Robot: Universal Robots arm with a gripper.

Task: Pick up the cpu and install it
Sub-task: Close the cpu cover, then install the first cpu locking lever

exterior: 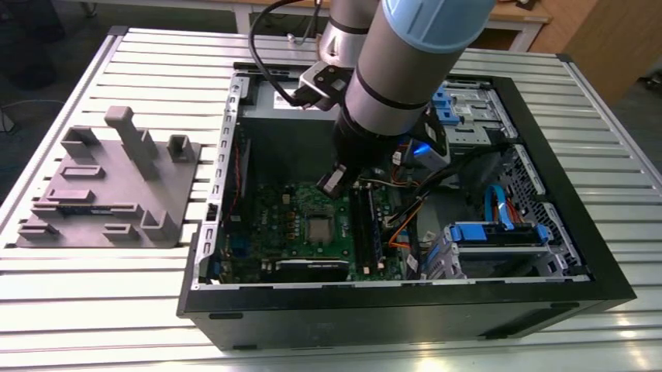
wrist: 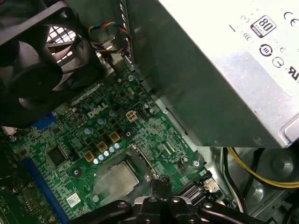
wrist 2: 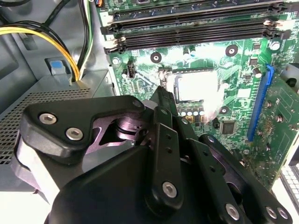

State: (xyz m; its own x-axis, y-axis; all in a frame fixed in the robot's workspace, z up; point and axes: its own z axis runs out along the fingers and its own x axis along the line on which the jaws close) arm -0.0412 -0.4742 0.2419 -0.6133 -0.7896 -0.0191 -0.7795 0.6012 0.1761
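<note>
Arm angled down into the open case, gripper (wrist 2: 161, 91) clenched empty, just beside the seated cpu (wrist 2: 198, 86).

motherboard (exterior: 300, 232): part hidden by arm | power supply (wrist: 224, 70): cut off

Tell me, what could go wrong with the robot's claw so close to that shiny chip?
1. The claw hangs right beside the chip on the green board. A small sideways slip might scratch the chip or knock it crooked.
2. The yellow wires curve close to the claw's body inside the case. They could snag if the arm swings that way.
</note>
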